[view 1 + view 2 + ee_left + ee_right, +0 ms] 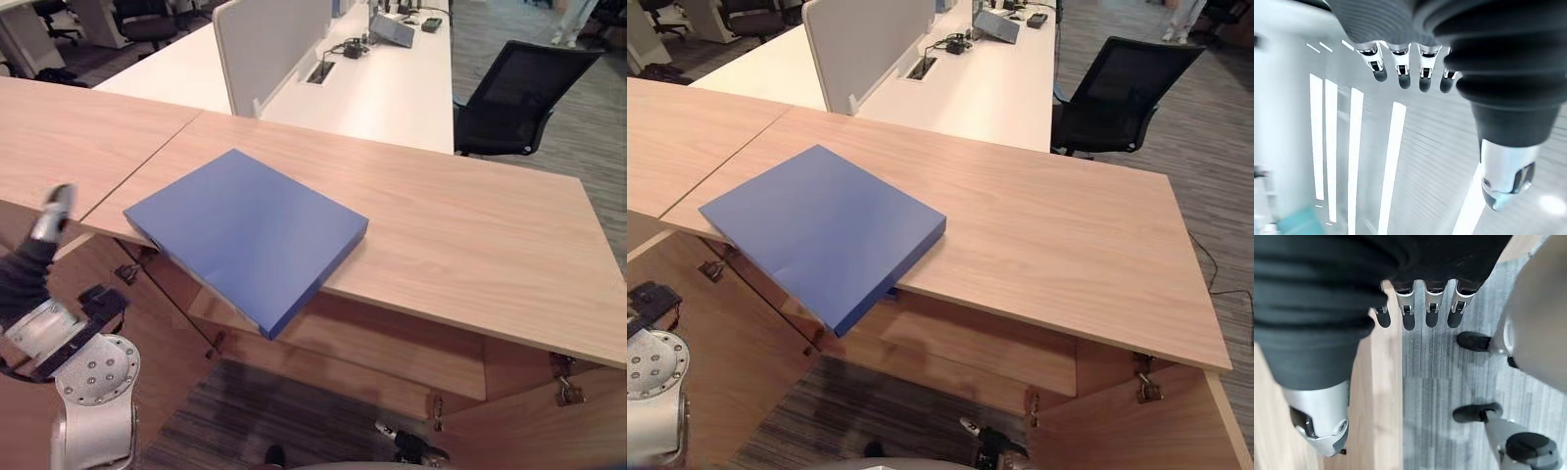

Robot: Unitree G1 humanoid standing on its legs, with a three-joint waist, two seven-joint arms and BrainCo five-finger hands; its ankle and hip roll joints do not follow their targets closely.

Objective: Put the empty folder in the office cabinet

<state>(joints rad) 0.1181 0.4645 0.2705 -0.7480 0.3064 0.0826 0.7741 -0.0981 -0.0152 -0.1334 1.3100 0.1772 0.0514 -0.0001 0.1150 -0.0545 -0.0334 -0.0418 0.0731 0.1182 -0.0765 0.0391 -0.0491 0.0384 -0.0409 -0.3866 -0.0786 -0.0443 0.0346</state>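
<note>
Blue, flat, rectangular folder (pixel 245 233) lies on the light wooden counter (pixel 460 235), one corner overhanging the counter's near edge, above the wooden cabinet (pixel 999 348) beneath. Left robot hand (pixel 51 217) is raised just beyond the folder's left corner, fingers straight, holding nothing. Right robot hand (pixel 1420 308) hangs low over the floor, fingers relaxed, empty. Judgement: the left is nearer; the folder's diagonal runs toward it.
</note>
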